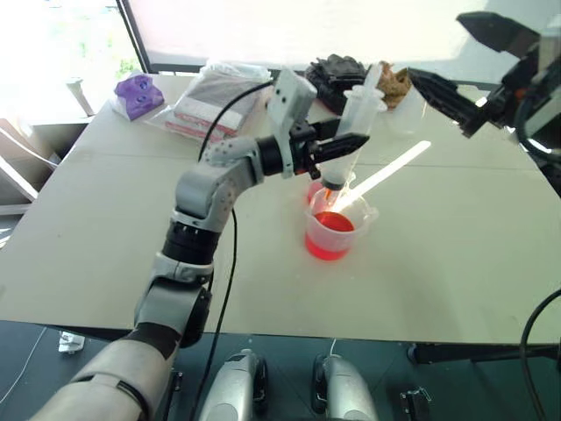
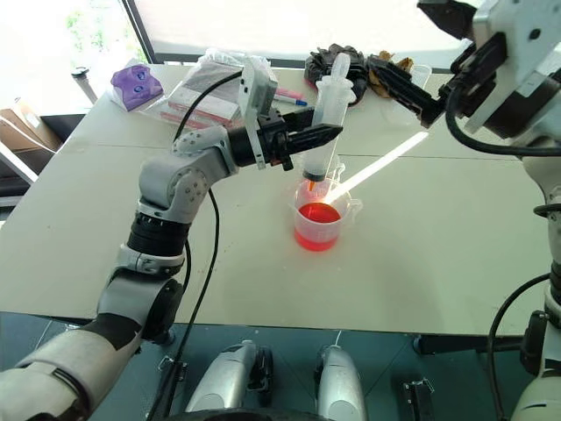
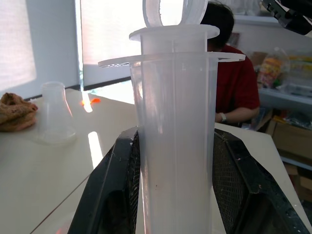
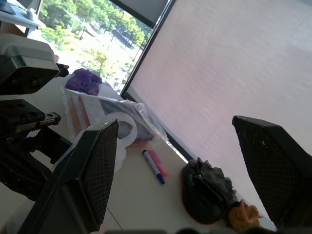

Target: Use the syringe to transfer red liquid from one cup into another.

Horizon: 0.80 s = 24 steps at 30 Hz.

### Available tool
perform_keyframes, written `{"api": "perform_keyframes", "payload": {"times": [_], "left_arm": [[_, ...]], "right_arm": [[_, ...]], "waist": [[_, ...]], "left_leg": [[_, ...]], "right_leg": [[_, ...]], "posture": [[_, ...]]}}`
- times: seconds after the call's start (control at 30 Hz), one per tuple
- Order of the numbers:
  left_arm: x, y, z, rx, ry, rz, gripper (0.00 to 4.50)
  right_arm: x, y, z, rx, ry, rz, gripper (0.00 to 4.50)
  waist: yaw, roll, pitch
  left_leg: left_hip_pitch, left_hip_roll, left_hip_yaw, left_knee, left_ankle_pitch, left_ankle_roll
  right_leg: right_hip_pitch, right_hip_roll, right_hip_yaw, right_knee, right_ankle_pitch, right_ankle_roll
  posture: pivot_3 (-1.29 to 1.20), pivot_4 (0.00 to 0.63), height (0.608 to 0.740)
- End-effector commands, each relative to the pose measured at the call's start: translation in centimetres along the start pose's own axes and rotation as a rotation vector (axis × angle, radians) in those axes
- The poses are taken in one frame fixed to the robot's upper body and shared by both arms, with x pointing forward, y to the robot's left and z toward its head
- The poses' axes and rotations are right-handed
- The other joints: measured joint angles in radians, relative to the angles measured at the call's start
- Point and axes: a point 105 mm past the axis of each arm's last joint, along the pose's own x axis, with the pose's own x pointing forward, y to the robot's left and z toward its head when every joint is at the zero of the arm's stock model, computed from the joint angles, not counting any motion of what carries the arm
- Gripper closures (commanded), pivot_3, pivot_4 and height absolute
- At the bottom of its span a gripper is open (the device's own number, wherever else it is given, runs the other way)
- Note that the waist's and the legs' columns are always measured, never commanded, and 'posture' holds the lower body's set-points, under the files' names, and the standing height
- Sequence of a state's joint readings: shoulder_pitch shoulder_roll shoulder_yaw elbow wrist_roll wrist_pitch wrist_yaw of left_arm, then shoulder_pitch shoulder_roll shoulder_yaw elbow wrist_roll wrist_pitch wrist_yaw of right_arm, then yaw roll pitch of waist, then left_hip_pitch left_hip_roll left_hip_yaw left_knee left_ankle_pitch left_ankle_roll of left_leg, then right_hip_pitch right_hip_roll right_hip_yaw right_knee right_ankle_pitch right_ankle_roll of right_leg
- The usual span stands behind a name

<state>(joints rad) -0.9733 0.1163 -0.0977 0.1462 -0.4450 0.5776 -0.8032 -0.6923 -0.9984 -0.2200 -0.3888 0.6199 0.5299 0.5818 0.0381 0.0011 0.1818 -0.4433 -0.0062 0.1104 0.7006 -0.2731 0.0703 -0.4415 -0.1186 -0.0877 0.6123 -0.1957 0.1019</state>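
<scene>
A: Start at your left. What's on the table point(image 1: 105, 219)?

B: Far left corner, a purple thing point(image 1: 138, 95); beside it a plastic bag point(image 1: 210, 98) of packets.

A: Your left gripper point(image 1: 348, 145)?

B: Clamped on the syringe point(image 1: 351, 123), mid-barrel. Syringe nearly upright, white plunger up, orange tip down over the cups. Barrel looks clear.

A: The cups?

B: Big cup point(image 1: 335, 230) sits mid-table, red liquid point(image 1: 330, 235) in its bottom. Small cup point(image 1: 317, 190) stands just behind it, touching or nearly so; some red shows there too. You can't tell whether the tip dips into either.

A: And right?

B: Your right gripper point(image 2: 412, 57) hangs high at the far right, fingers spread wide, holding nothing. Behind it, a black bundle point(image 2: 337, 60) on the table's far edge.
</scene>
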Motion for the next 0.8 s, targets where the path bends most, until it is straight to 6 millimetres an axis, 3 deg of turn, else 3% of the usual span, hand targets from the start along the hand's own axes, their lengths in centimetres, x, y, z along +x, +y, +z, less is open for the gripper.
{"api": "perform_keyframes", "payload": {"times": [0.03,0.53,0.73,0.8], "left_arm": [[0.5,-1.4,1.4,0.046,-0.058,-0.056,2.94],[0.9,-2.0,0.6,0.05,-0.049,-0.084,2.94],[1.2,-2.5,-0.7,0.059,-0.019,-0.108,2.94],[1.2,-2.6,-1.6,0.066,0.004,-0.117,2.94]], "right_arm": [[0.2,0.3,0.1,-0.065,0.0,0.017,0.62],[0.5,-0.5,-1.6,-0.078,0.027,-0.018,0.62],[1.4,0.5,-1.8,-0.046,0.002,0.02,0.62],[1.7,1.6,-2.2,-0.025,0.003,0.064,0.62]], "waist": [[-0.001,0.0,0.0],[-0.002,0.0,0.0],[-0.002,0.0,0.0],[-0.003,0.0,0.0]], "left_leg": [[0.0,0.0,0.0,0.0,0.0,0.0],[0.0,0.0,0.0,0.0,0.001,-0.002],[0.0,0.0,0.0,0.0,0.001,-0.002],[0.0,0.0,0.0,0.0,0.001,-0.002]], "right_leg": [[0.0,0.0,0.0,0.0,0.0,0.0],[0.0,0.0,0.0,0.0,0.0,0.0],[0.0,0.0,0.0,0.0,0.0,0.0],[0.0,0.0,0.0,0.0,0.0,0.0]], "posture": [[0.0,0.15,0.74],[0.0,0.15,0.74],[0.0,0.15,0.74],[0.0,0.15,0.74]]}}
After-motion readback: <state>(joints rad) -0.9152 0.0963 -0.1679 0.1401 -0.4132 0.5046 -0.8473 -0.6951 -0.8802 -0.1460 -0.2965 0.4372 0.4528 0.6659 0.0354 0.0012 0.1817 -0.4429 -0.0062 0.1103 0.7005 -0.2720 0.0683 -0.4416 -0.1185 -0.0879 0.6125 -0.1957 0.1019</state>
